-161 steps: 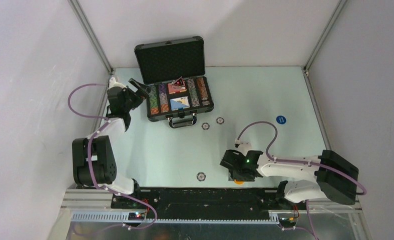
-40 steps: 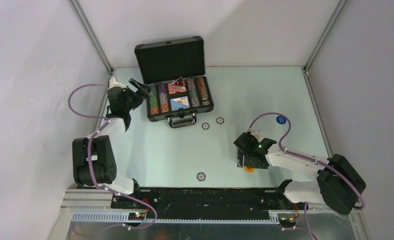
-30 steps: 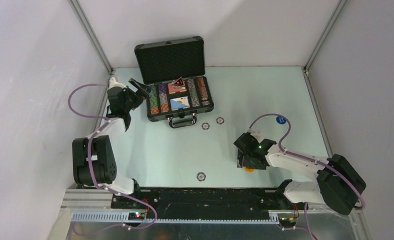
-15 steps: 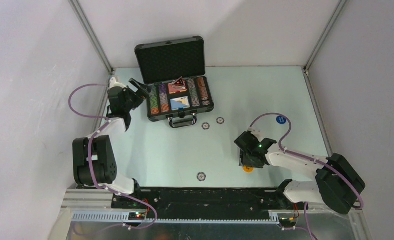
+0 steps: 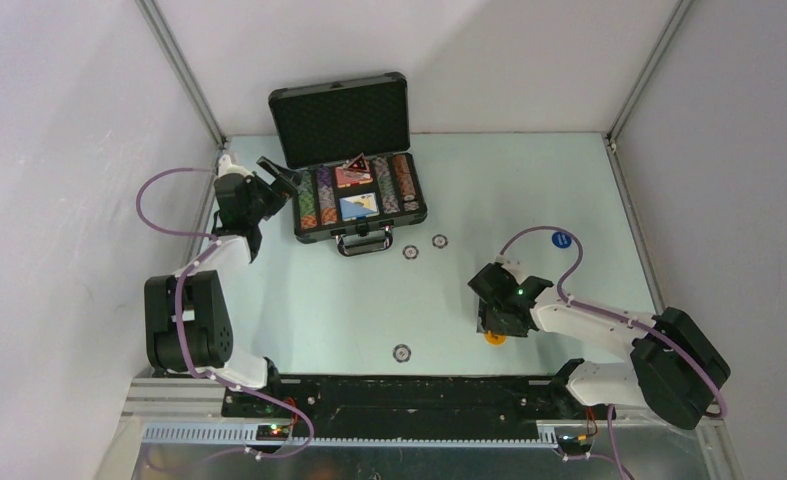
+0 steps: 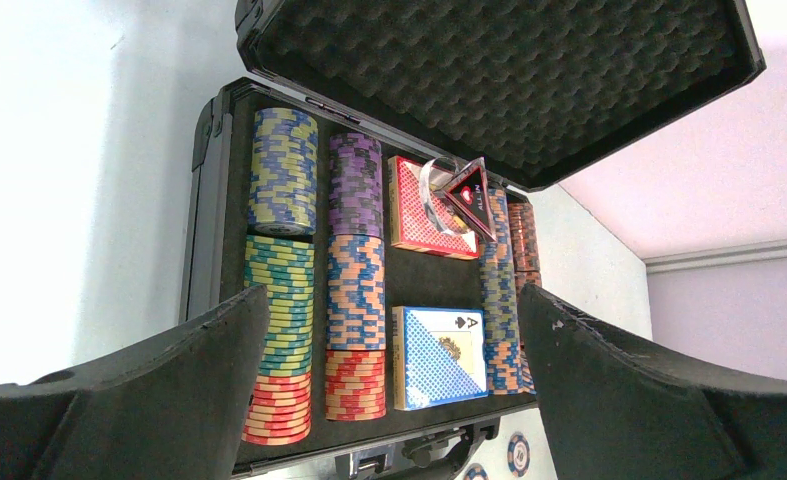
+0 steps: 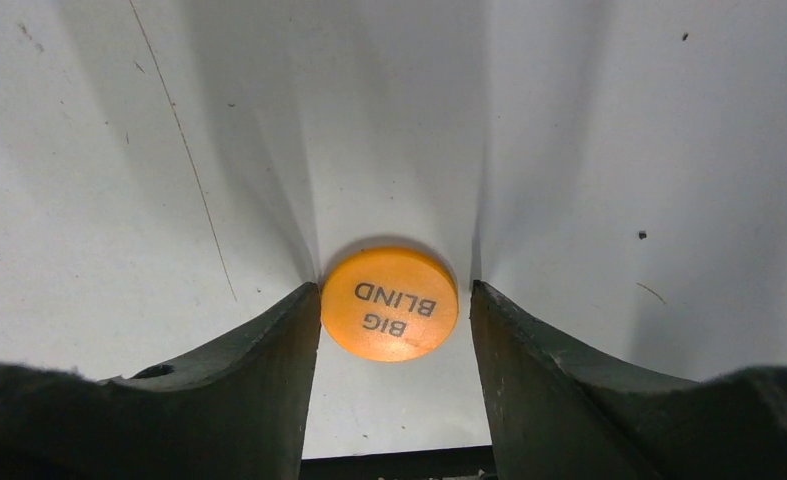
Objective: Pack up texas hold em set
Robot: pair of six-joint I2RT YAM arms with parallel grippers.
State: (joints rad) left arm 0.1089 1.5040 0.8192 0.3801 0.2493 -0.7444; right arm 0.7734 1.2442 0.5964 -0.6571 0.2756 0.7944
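Fingers: the right gripper (image 7: 394, 300) has its fingers (image 7: 269, 350) bracketing the orange button (image 7: 389, 303). One touches the rim, the other sits just beside it. A firm pinch cannot be told.
Button place: flat on the table (image 5: 319, 290), by the near edge, right of centre. Round, so no long axis.
Nearer arm: right.
Left gripper (image 6: 389, 300): spread wide, empty, facing the open briefcase (image 6: 201, 230) at the far edge.
Writing: "BIG BLIND" on the button; "ALL IN" on the triangular marker (image 6: 466, 195).

The orange button (image 7: 389, 317) carries the black capital letters "BIG BLIND", which the right wrist camera sees upside down. Inside the case (image 6: 202, 250), the dark triangular marker (image 6: 469, 195) bears the words "ALL IN". The blue card box (image 6: 439, 357) shows a letter "A" beside a spade sign. The print on the loose chips (image 6: 518, 452) is too small to read.
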